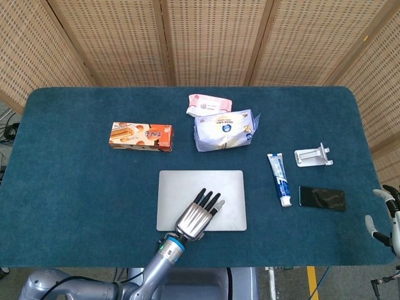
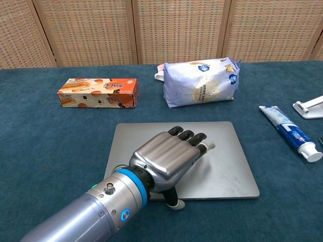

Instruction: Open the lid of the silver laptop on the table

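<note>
The silver laptop (image 1: 200, 187) lies shut and flat near the table's front edge, also seen in the chest view (image 2: 222, 166). My left hand (image 1: 197, 217) lies palm down over the lid's front half, fingers stretched toward the back; in the chest view the left hand (image 2: 169, 157) covers the lid's middle, with the thumb hanging over the laptop's front edge. It holds nothing. My right hand (image 1: 389, 216) shows only at the right border of the head view, off the table's corner, fingers apart and holding nothing.
An orange biscuit box (image 1: 140, 135) lies back left of the laptop. A white-blue bag (image 1: 223, 129) and a pink pack (image 1: 209, 104) sit behind it. To its right lie a toothpaste tube (image 1: 280, 178), a black phone (image 1: 322, 198) and a white stand (image 1: 312, 155).
</note>
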Motion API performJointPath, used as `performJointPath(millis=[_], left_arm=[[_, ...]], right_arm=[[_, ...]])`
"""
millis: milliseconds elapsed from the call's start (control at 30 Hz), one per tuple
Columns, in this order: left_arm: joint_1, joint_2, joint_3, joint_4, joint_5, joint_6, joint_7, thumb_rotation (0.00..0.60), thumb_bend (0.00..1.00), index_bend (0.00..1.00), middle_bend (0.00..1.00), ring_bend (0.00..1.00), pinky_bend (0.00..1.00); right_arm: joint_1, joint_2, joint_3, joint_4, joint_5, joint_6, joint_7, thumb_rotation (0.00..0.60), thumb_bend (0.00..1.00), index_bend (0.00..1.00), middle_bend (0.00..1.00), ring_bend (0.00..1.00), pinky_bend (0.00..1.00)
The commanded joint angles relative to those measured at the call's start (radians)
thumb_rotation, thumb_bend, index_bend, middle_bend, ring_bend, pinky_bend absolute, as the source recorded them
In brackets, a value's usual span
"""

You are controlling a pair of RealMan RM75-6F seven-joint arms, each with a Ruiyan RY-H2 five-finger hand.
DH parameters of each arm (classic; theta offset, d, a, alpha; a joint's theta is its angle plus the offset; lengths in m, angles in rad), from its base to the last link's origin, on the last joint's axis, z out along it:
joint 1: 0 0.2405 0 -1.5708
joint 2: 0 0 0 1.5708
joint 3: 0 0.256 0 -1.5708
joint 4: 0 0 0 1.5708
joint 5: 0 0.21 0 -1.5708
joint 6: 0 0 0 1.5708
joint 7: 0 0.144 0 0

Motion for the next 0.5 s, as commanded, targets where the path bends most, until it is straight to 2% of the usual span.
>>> performJointPath(millis=[33,500], left_arm=[[-0.007,-0.011,-0.004,0.018,-0.004,0.003,-0.009,0.547,0.14,0.0,0.0,0.0,0.0],[-0.027,-0.023,-0.014,0.043,0.002,0.024,-0.035,0.546,0.14,0.0,0.0,0.0,0.0]], right_arm=[[0.0,0.0,0.001,0.002,0.0,-0.002,0.003,0.6,0.41,0.25,0.17,0.0,0.1],[-0.005,0.001,0.003,0.008,0.004,-0.006,0.008,0.6,0.41,0.25,0.17,0.0,0.1]])
